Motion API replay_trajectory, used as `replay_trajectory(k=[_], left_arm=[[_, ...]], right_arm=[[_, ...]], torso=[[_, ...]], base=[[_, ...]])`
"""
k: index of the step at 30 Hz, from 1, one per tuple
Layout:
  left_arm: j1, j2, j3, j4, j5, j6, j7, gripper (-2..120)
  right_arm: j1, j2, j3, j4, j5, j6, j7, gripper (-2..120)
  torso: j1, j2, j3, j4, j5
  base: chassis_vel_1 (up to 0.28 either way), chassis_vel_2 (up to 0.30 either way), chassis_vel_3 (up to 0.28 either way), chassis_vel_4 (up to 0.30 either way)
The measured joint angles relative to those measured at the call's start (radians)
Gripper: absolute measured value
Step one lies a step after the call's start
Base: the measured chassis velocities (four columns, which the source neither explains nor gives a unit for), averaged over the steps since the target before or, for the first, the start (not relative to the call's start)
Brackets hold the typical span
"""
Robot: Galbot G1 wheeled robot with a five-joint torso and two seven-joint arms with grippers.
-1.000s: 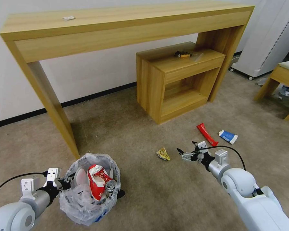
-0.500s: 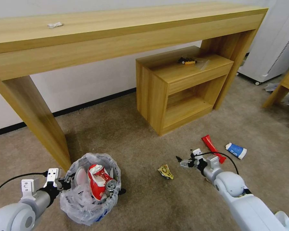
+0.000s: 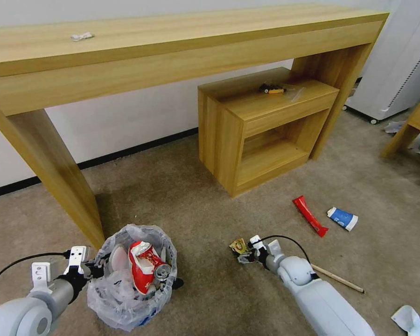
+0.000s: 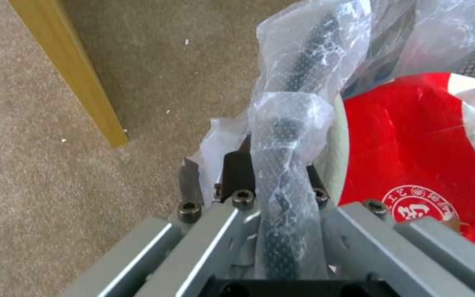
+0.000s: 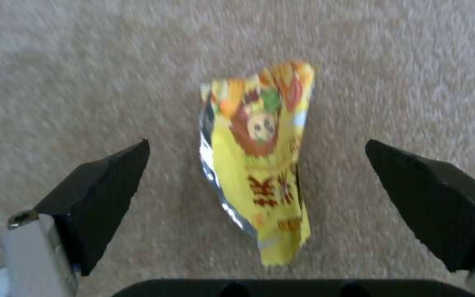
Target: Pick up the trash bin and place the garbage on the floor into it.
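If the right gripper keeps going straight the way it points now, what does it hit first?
Most likely the yellow wrapper, lying flat on the floor between the right gripper's open fingers; the remaining gap is hard to judge.

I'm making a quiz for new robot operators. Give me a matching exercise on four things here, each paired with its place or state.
Things:
1. yellow foil wrapper
2. crushed red can
3. left gripper
4. blue-white cup

Places or states:
A. inside the bag-lined black trash bin
B. on the beige carpet, next to the red wrapper
C. between the open right gripper's fingers
D. shut on the bin's rim

Pairs: 1-C, 2-A, 3-D, 4-B
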Motion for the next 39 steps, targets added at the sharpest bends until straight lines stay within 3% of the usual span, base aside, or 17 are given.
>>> replay_trajectory(k=[6, 8, 10, 12, 16, 17, 20, 21, 30, 32, 36, 39], left_arm=[[-0.002, 0.000, 0.003, 0.000, 0.001, 0.000, -0.001, 0], [-0.003, 0.000, 0.005, 0.000, 0.003, 0.000, -0.001, 0], [-0.003, 0.000, 0.005, 0.000, 0.003, 0.000, -0.001, 0], [-0.002, 0.000, 0.005, -0.001, 0.003, 0.000, -0.001, 0], [-0.001, 0.000, 0.005, -0.001, 0.004, 0.000, -0.001, 0], [-0.001, 0.000, 0.005, -0.001, 0.005, 0.000, -0.001, 0], [-0.001, 0.000, 0.005, -0.002, 0.005, 0.000, -0.001, 0], [0.000, 0.000, 0.005, -0.004, 0.005, 0.000, -0.002, 0], [0.002, -0.001, 0.005, -0.007, 0.007, 0.000, -0.002, 0], [0.003, -0.001, 0.004, -0.011, 0.007, 0.000, -0.002, 0], [0.004, -0.002, 0.002, -0.013, 0.006, 0.000, -0.002, 0], [0.005, -0.007, 0.001, -0.014, 0.005, 0.000, -0.002, 0]], right_arm=[[0.006, 0.009, -0.001, -0.030, -0.018, -0.002, 0.004, 93], [0.012, 0.020, 0.001, -0.059, -0.027, 0.010, 0.004, 82], [0.013, 0.022, 0.002, -0.063, -0.028, 0.012, 0.004, 80], [0.019, 0.028, 0.005, -0.080, -0.032, 0.024, 0.005, 68], [0.022, 0.030, 0.005, -0.084, -0.032, 0.028, 0.006, 60], [0.025, 0.034, 0.006, -0.090, -0.033, 0.030, 0.008, 52], [0.028, 0.041, 0.006, -0.097, -0.036, 0.033, 0.010, 45], [0.030, 0.045, 0.007, -0.102, -0.043, 0.038, 0.012, 37], [0.031, 0.047, 0.015, -0.105, -0.052, 0.047, 0.016, 8], [0.023, 0.042, 0.032, -0.072, -0.059, 0.056, 0.021, 0], [0.012, 0.020, 0.046, -0.008, -0.058, 0.058, 0.023, 0], [0.000, -0.041, 0.066, 0.144, -0.048, 0.056, 0.019, 0]], torso=[[0.000, 0.000, 0.000, 0.0000, 0.0002], [0.000, 0.000, 0.000, -0.0001, 0.0004], [0.000, 0.000, 0.000, -0.0001, 0.0004], [0.000, 0.000, 0.000, 0.0000, 0.0003], [0.000, 0.000, 0.000, 0.0000, 0.0003], [0.000, 0.000, 0.000, -0.0001, 0.0002], [0.000, 0.000, 0.000, -0.0001, 0.0003], [0.000, 0.000, 0.000, 0.0000, 0.0003], [0.000, 0.000, 0.000, -0.0001, 0.0003], [0.000, 0.000, 0.000, 0.0000, 0.0005], [0.000, 0.000, 0.000, 0.0000, 0.0005], [0.000, 0.000, 0.000, -0.0001, 0.0005]], base=[[0.000, 0.000, 0.000, 0.000], [0.000, 0.000, 0.000, 0.000], [0.000, 0.000, 0.000, 0.000], [0.000, 0.000, 0.000, 0.000], [0.000, 0.000, 0.000, 0.000], [0.000, 0.000, 0.000, 0.000], [0.000, 0.000, 0.000, 0.000], [0.000, 0.000, 0.000, 0.000], [0.000, 0.000, 0.000, 0.000], [0.000, 0.000, 0.000, 0.000], [0.000, 0.000, 0.000, 0.000], [0.000, 0.000, 0.000, 0.000]])
